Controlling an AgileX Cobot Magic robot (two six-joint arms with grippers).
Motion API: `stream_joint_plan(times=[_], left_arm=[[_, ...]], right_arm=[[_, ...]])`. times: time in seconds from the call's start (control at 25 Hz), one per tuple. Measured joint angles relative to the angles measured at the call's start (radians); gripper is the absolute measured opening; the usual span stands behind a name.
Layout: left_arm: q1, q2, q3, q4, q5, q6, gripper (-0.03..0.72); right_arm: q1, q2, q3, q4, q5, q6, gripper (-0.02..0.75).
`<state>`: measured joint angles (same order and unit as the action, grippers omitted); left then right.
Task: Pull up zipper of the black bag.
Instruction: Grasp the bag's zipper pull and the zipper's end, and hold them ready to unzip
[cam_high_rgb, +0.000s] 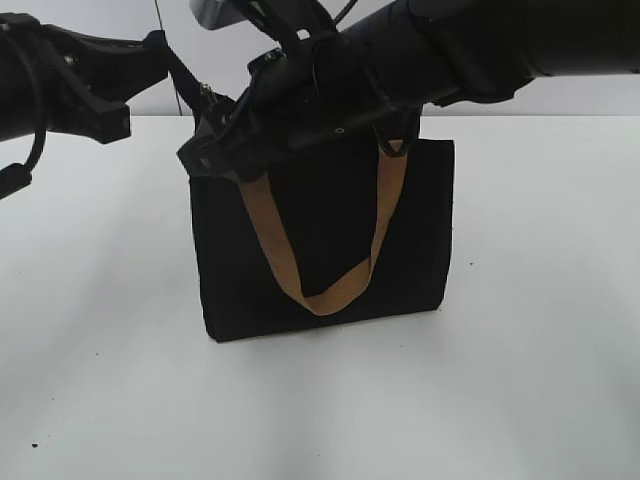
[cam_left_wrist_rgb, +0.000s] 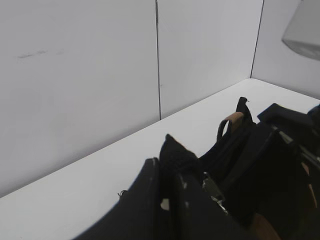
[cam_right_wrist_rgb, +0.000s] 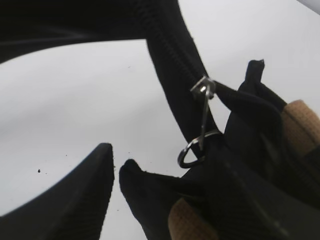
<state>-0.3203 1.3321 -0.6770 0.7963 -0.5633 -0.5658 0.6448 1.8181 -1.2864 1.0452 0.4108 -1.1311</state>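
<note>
At black bag (cam_high_rgb: 320, 240) top: right pincer (cam_right_wrist_rgb: 116, 172) well parted, near zipper (cam_right_wrist_rgb: 200, 122).

A white table (cam_high_rgb: 540, 380) is seen, matte and faintly shadowed. Small dark specks (cam_right_wrist_rgb: 39, 171) are noted on it. White wall panels (cam_left_wrist_rgb: 80, 75) are set behind the table, joined at a dark vertical seam (cam_left_wrist_rgb: 158, 60). A pale grey object (cam_left_wrist_rgb: 304, 30) is partly visible at upper right, unidentified.
</note>
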Motion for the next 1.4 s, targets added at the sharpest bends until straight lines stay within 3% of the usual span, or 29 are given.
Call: stream_joint_plan(times=[0.2,0.48,1.16,1.4], left_arm=[[0.0,0.0,0.0,0.011,-0.001,-0.002,0.035],[0.0,0.0,0.0,0.046,-0.001,-0.01,0.035],[0.0,0.0,0.0,0.047,0.096,-0.01,0.035],[0.0,0.0,0.0,0.047,0.113,-0.01,0.035]], right_arm=[[0.0,0.002,0.0,0.0,-0.029,-0.001,0.41],[-0.001,0.002,0.0,0.0,-0.049,-0.001,0.241],[-0.001,0.002,0.0,-0.005,-0.05,-0.001,0.216],[-0.001,0.001,0.0,-0.005,-0.049,-0.001,0.14]])
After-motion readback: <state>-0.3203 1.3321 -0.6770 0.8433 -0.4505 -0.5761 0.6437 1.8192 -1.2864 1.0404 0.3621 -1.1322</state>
